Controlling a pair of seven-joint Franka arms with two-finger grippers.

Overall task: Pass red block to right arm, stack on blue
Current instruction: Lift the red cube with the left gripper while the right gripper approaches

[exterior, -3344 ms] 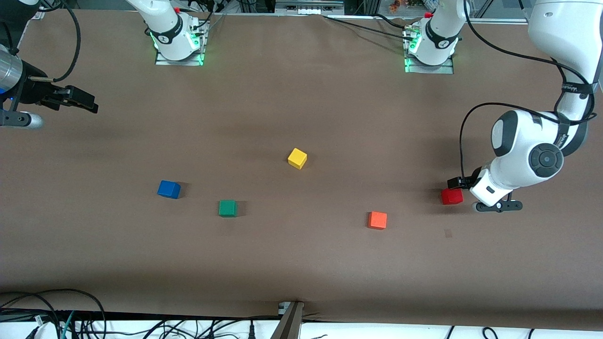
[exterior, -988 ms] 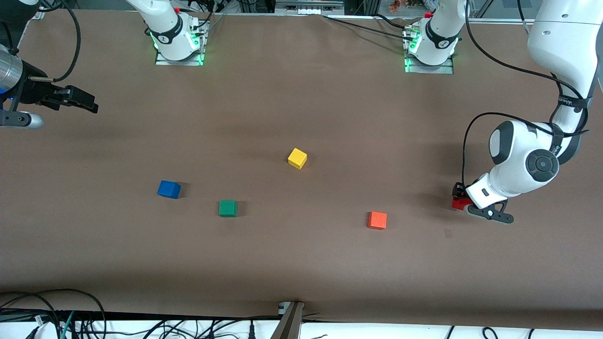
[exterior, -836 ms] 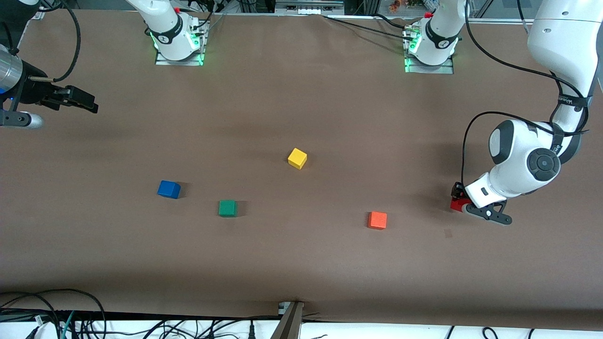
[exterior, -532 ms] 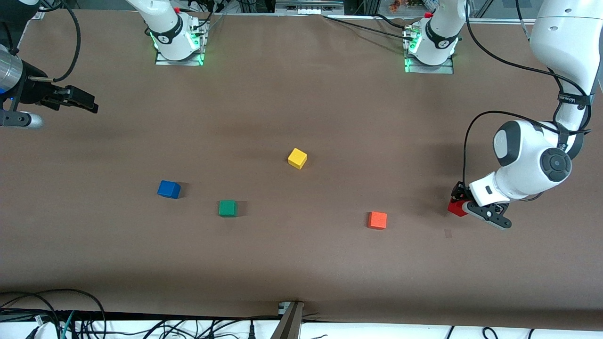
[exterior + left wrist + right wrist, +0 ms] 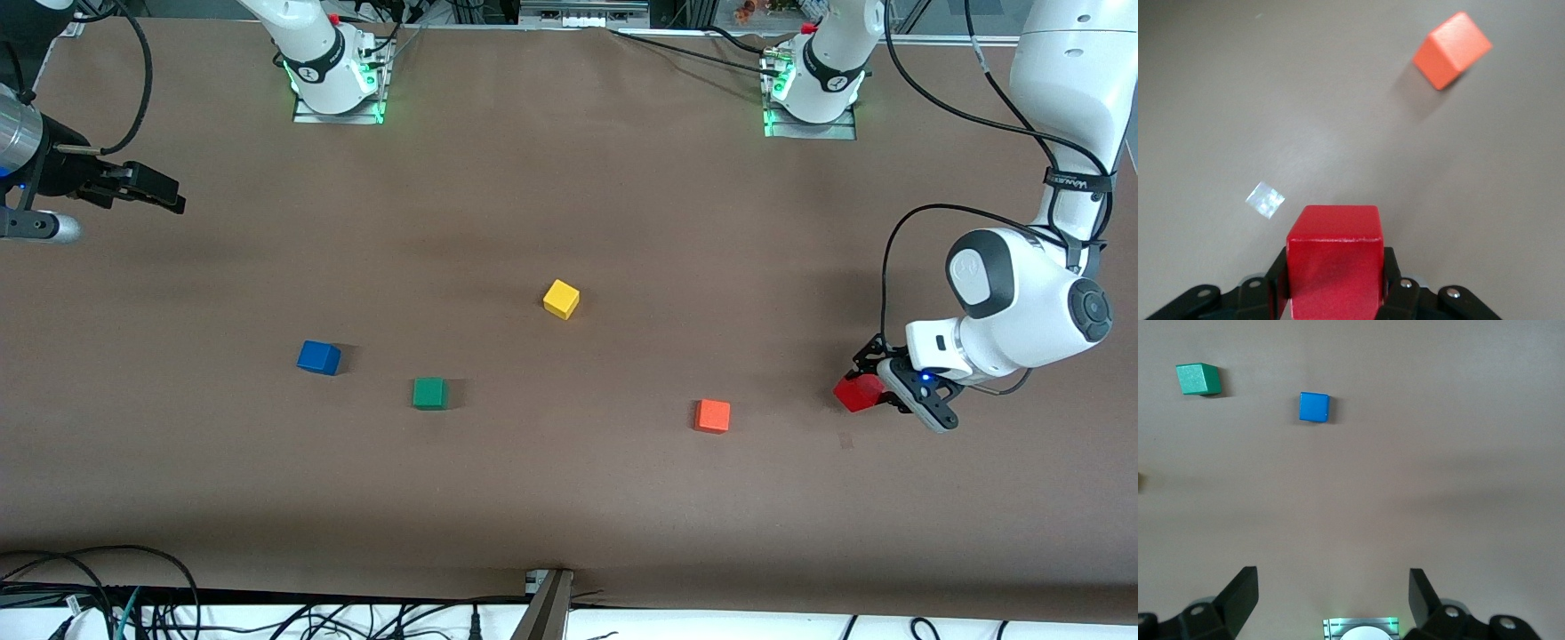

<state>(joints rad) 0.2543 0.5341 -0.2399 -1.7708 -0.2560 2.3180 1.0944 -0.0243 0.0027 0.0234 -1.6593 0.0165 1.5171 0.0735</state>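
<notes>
My left gripper [image 5: 867, 391] is shut on the red block [image 5: 858, 392] and holds it tilted, well above the table at the left arm's end. In the left wrist view the red block [image 5: 1333, 260] sits clamped between the black fingers [image 5: 1395, 290]. The blue block [image 5: 318, 357] lies on the table toward the right arm's end and also shows in the right wrist view [image 5: 1314, 407]. My right gripper [image 5: 173, 200] is open and empty and waits above the table edge at the right arm's end, well apart from the blue block.
A green block [image 5: 429, 393] lies beside the blue one, a little nearer the front camera. A yellow block [image 5: 561, 299] lies mid-table. An orange block [image 5: 712, 415] lies between the green block and the red block. A small shiny patch [image 5: 845, 440] marks the table.
My left gripper came down onto the red block, closed on it and held it up, tilting it as the wrist turned. The right arm has not moved.
</notes>
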